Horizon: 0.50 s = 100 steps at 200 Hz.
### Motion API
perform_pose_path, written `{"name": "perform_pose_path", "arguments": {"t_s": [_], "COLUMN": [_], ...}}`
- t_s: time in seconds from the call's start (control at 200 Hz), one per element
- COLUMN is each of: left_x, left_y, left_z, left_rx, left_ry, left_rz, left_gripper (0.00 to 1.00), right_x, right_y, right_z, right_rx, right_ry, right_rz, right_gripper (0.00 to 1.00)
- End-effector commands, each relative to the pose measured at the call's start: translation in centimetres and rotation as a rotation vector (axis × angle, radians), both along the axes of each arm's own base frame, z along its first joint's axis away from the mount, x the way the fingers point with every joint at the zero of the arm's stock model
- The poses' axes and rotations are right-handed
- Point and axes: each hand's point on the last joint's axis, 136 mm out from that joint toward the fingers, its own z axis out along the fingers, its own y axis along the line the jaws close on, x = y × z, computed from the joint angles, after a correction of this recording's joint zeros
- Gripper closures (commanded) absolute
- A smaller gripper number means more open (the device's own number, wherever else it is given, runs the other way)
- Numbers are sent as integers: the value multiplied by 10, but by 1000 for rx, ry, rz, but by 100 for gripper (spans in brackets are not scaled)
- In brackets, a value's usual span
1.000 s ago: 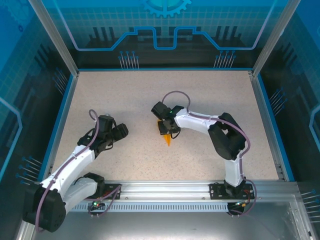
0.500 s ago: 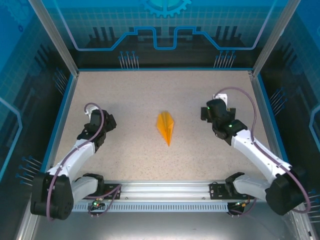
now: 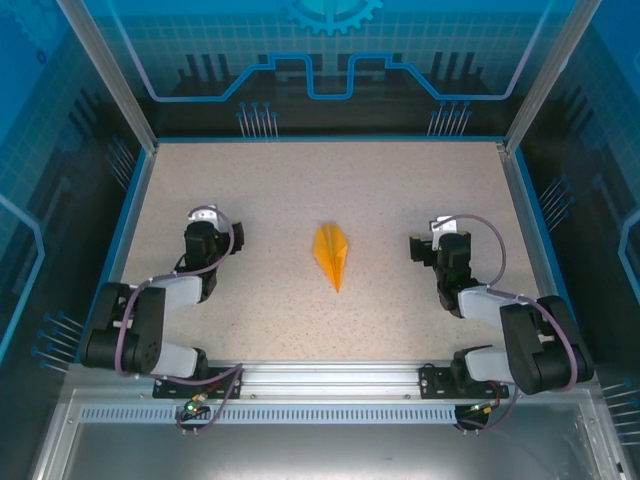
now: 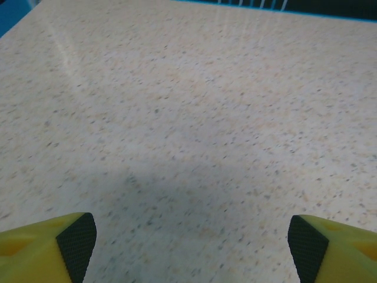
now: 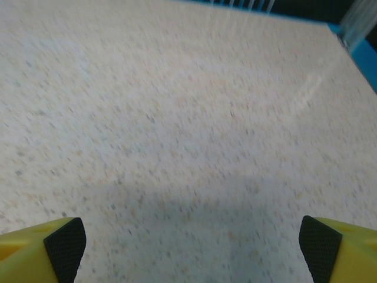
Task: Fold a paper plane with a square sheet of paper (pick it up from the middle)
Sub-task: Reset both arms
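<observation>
At centre of table (image 3: 260,190): paper plane (image 3: 333,255), lying flat.
Left gripper (image 4: 191,242): arm tucked by its base, jaws wide apart.
Right gripper (image 5: 191,242): mirrored pose, jaws wide apart.

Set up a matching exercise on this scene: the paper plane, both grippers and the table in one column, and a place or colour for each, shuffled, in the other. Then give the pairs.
1. paper plane
2. left gripper
3. right gripper
4. table

A. speckled beige
B. fingers open, on the plane's right
C. orange, lying free mid-table
D. fingers open, on the plane's left

Pairs: 1-C, 2-D, 3-B, 4-A
</observation>
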Motion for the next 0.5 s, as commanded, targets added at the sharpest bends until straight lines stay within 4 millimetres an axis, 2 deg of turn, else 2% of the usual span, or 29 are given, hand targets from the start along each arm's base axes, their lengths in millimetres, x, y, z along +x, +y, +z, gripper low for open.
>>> {"name": "perform_pose_path", "arguments": {"t_s": [0.0,0.03,0.06,0.075,0.095,0.15,0.26,0.495], "left_x": [12,13,16,16,16,16,15,16], "left_y": [-18,-23,-22,-20,-15,-13,-13,-15], "left_z": [9,5,5,6,5,5,5,5], "left_rx": [10,-1,-3,-10,-18,-17,-16,-16], "left_ry": [-116,-67,-68,-73,-66,-68,-68,-64], "left_rz": [-137,-170,-170,-160,-134,-124,-124,-137], "left_gripper": [11,11,10,9,2,2,2,2], "right_x": [17,21,27,30,31,42,38,39], "right_y": [21,30,33,29,22,5,-14,-13], "right_z": [25,14,12,11,6,7,8,9], "right_rx": [14,4,-6,2,23,44,47,36], "right_ry": [-160,-136,-137,-122,-72,-59,-61,-65], "right_rz": [147,203,218,197,159,70,-55,-54], "right_gripper": [3,1,1,1,1,1,1,1]}}
